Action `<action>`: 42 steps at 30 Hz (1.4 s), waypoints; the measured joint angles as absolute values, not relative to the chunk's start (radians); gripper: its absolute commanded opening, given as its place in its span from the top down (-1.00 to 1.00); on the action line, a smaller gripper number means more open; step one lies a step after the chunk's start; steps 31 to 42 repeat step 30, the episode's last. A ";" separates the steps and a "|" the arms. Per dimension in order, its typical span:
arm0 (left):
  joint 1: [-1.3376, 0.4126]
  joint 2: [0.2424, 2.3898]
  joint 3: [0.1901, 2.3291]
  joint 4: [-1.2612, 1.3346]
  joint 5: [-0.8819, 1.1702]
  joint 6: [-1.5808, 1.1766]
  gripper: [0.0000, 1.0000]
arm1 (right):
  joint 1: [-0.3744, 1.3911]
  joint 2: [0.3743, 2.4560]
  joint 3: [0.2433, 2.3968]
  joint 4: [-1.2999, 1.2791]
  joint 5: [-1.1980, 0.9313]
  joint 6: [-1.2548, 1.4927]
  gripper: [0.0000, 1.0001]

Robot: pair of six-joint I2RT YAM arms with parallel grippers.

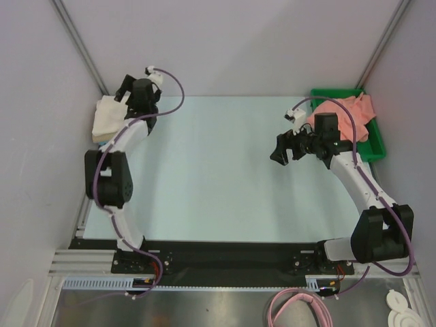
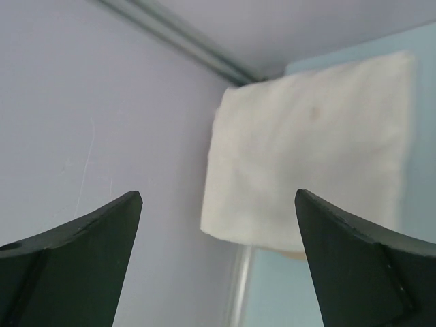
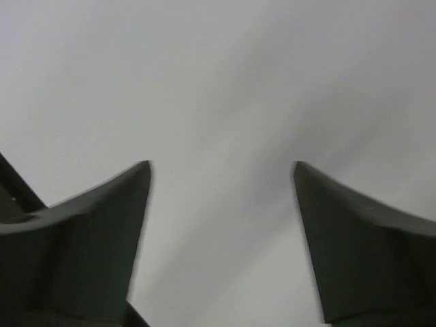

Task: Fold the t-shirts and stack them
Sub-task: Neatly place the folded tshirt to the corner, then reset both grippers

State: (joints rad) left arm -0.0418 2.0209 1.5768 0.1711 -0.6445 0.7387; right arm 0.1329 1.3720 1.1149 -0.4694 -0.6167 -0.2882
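Pale blue table (image 1: 218, 177). Left claw (image 2: 218, 196) wide open, empty, right by folded cream-white shirt (image 2: 313, 150) in far-left corner. Right claw (image 3: 222, 163) open too, empty, near salmon-pink shirt (image 1: 351, 112) heaped in green tray (image 1: 373, 146). So cream looks done, pink still unfolded.

Soft, even light lies over the pale desk (image 1: 218, 170) with hardly a shadow anywhere, and the overhead view is crisp. The left wrist view is softer, and the cream-white shirt (image 2: 313, 150) looks fuzzy at its edges. The right wrist view is dim and grey, the right claw (image 3: 221, 163) smeared with blur.
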 measured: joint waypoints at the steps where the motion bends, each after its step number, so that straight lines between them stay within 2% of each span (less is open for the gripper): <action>1: -0.069 1.942 1.536 0.136 -0.609 0.685 -1.00 | 0.128 1.365 1.100 -0.455 -0.611 -0.274 -0.99; 4: -0.145 1.682 1.415 0.059 -0.460 0.517 -1.00 | 0.117 1.319 1.021 -0.358 -0.582 -0.247 -1.00; 7: -0.147 1.440 1.255 0.054 -0.302 0.364 -1.00 | 0.108 1.254 0.905 -0.225 -0.547 -0.210 -1.00; 11: -0.122 1.189 0.958 0.192 -0.135 0.194 -1.00 | 0.104 1.215 0.769 -0.021 -0.478 -0.144 -0.99; 16: -0.122 1.076 0.589 0.335 -0.002 0.099 -1.00 | 0.106 1.292 0.783 0.077 -0.284 -0.018 -0.99; 21: -0.122 1.011 0.392 0.494 0.094 0.067 -1.00 | 0.085 1.346 0.836 0.076 -0.163 0.047 -1.00; 25: -0.122 1.055 0.393 0.601 0.163 0.035 -1.00 | 0.076 1.309 0.831 0.099 -0.131 0.058 -0.99; 30: -0.122 1.177 0.511 0.535 0.165 0.035 -1.00 | 0.076 1.240 0.821 0.124 -0.122 0.052 -0.99; 42: -0.122 1.177 0.511 0.535 0.165 0.035 -1.00 | 0.076 1.240 0.821 0.124 -0.122 0.052 -0.99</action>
